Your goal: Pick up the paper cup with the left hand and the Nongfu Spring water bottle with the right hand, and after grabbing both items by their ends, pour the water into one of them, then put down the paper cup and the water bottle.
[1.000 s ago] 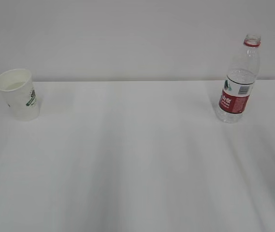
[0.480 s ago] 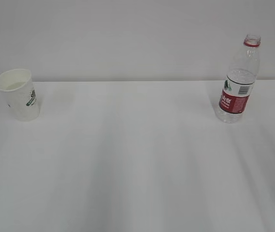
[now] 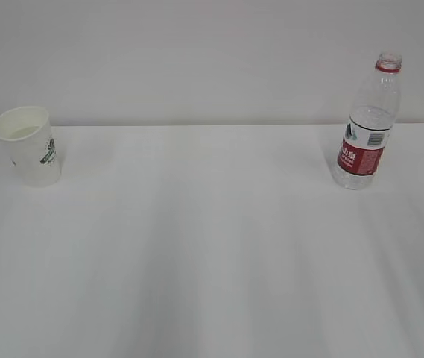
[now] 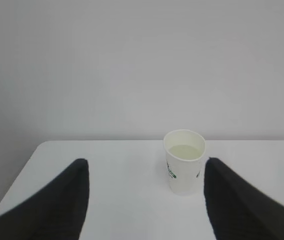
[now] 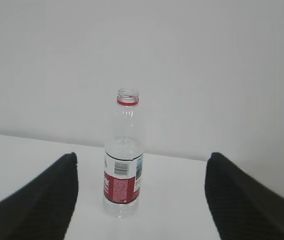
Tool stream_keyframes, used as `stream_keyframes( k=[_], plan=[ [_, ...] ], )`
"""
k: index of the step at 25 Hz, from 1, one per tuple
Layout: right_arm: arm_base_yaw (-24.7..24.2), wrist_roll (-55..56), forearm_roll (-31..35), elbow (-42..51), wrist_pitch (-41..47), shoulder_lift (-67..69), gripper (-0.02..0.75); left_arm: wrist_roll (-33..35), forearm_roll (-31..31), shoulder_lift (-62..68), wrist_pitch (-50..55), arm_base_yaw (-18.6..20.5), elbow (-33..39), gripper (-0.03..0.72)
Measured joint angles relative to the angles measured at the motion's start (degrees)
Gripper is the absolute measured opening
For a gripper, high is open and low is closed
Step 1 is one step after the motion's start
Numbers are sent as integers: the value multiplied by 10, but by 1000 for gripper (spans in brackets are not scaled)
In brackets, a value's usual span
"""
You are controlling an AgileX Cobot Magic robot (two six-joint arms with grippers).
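The paper cup (image 3: 30,145) stands upright at the far left of the white table (image 3: 212,246), with pale liquid inside. In the left wrist view the cup (image 4: 184,162) stands beyond my open left gripper (image 4: 146,172), nearer its right finger, and nothing is between the fingers. The Nongfu Spring water bottle (image 3: 368,123) stands upright and uncapped at the far right. The right wrist view shows the bottle (image 5: 124,155) ahead of my open right gripper (image 5: 141,175), apart from both fingers. Neither gripper appears in the exterior view.
A plain pale wall (image 3: 212,52) rises behind the table's far edge. In the left wrist view the table's left edge (image 4: 19,177) runs close to the left finger.
A dark piece of the right arm at the right edge of the exterior view one second ago has gone out of sight. The cup has not shifted; the bottle stands as before.
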Motion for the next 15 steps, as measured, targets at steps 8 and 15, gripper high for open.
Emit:
stream_keyframes(
  k=[8,15],
  plan=[
    [0,7,0,-44,133,-62,594,5,-5,-2,39,0,-7,508],
    [0,8,0,-57,236,-82,594,23,-13,-26,64,0,-13,508]
  ],
)
